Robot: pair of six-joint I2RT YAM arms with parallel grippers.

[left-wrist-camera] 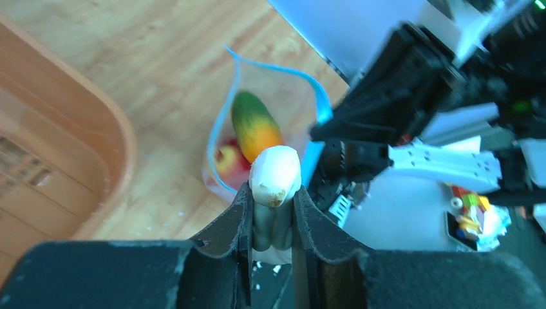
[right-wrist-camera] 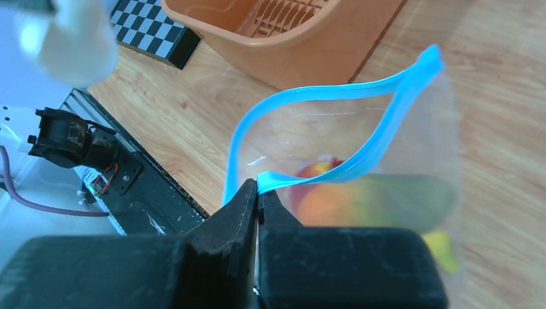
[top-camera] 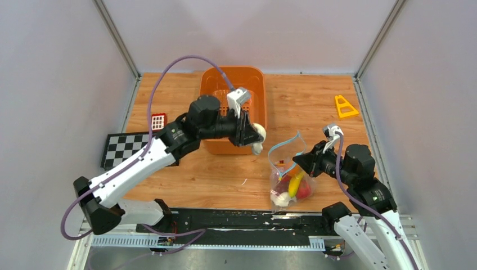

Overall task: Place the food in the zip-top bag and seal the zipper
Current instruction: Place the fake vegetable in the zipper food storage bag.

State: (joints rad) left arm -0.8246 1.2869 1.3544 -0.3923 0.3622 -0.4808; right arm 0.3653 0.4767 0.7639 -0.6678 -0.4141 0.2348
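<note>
The clear zip-top bag [top-camera: 288, 181] stands open on the table near the front edge, with its teal zipper [top-camera: 286, 147] looped wide at the top. Inside are a yellow banana [top-camera: 295, 183], a red fruit [top-camera: 304, 190], a white piece [top-camera: 279, 197] and a green-orange piece [left-wrist-camera: 255, 126]. My right gripper [top-camera: 296, 161] is shut on the zipper strip [right-wrist-camera: 360, 164] at the bag's right side and holds it up. My left gripper [top-camera: 254, 136] is shut on a white garlic-like piece [left-wrist-camera: 275, 174] and holds it left of the bag mouth, beside the basket.
An orange slotted basket [top-camera: 233, 79] stands at the back centre, under my left arm. A small red grid block [top-camera: 158, 121] and a checkerboard mat [top-camera: 125, 147] lie at the left. A yellow triangle piece [top-camera: 345, 106] lies at the back right.
</note>
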